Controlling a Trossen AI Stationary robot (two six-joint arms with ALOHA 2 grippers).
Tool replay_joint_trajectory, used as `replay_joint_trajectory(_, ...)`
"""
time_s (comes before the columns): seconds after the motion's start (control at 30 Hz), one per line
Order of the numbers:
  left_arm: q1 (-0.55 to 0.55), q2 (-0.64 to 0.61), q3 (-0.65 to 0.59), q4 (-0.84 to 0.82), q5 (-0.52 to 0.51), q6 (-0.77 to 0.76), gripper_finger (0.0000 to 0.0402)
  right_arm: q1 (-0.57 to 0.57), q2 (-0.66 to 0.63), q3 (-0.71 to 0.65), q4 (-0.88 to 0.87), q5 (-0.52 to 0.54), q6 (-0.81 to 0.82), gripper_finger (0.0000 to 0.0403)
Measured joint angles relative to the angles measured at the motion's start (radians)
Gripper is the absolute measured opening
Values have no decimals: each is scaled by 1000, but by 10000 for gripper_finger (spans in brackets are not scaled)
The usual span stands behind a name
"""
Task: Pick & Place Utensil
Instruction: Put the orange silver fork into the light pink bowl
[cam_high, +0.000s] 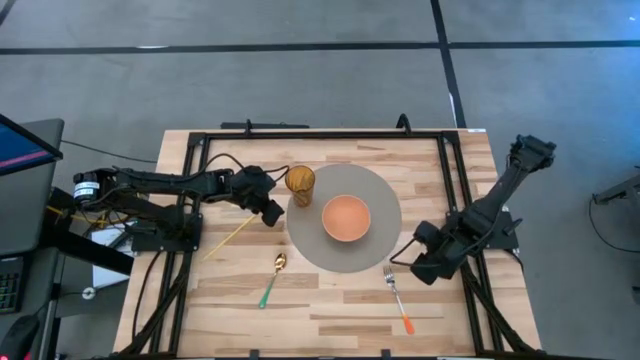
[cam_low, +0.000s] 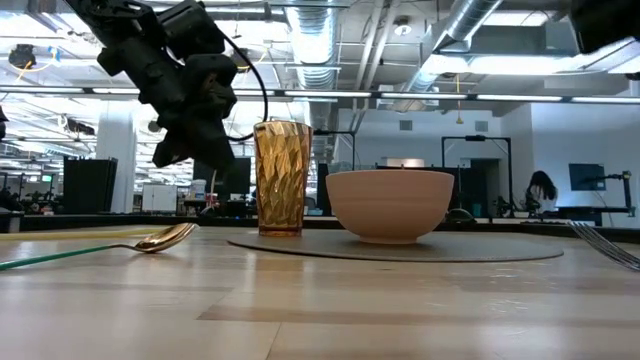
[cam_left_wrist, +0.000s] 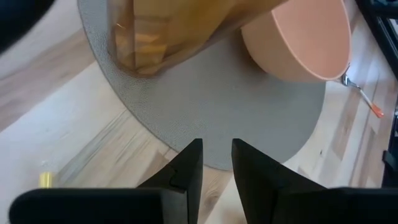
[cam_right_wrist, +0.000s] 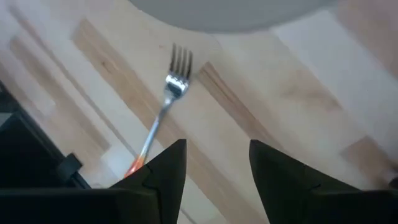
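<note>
The fork (cam_high: 397, 297) lies flat on the wooden table (cam_high: 330, 320), just off the near right edge of the round grey mat (cam_high: 385, 235), its tines toward the mat and its orange handle tip pointing away. My right gripper (cam_right_wrist: 211, 163) hangs over the table beside it, fingers spread wide with nothing between them, the fork's handle showing just past one finger. The spoon (cam_high: 273, 276), green-handled, rests on the wood near the mat's left edge. On the mat stand the pink bowl (cam_high: 346, 218) and the amber glass (cam_high: 300, 184). My left gripper (cam_left_wrist: 216, 163) hovers by the glass, fingers narrowly parted and empty.
</note>
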Motion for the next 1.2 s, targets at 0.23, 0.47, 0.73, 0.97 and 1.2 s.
replay_joint_trajectory(0.23,0,0,0,33,-27,0,86,53,147,-31,106,-36,102,173)
replay_joint_trajectory(0.47,0,0,0,45,-34,0,86,62,233,-31,217,-33,109,170)
replay_joint_trajectory(0.73,0,0,0,47,-34,4,86,69,247,-31,227,-47,209,170)
replay_joint_trajectory(0.97,0,0,0,47,-34,11,86,74,317,-31,313,-83,262,170)
replay_joint_trajectory(1.2,0,0,0,52,-34,11,86,74,413,-31,347,-124,254,170)
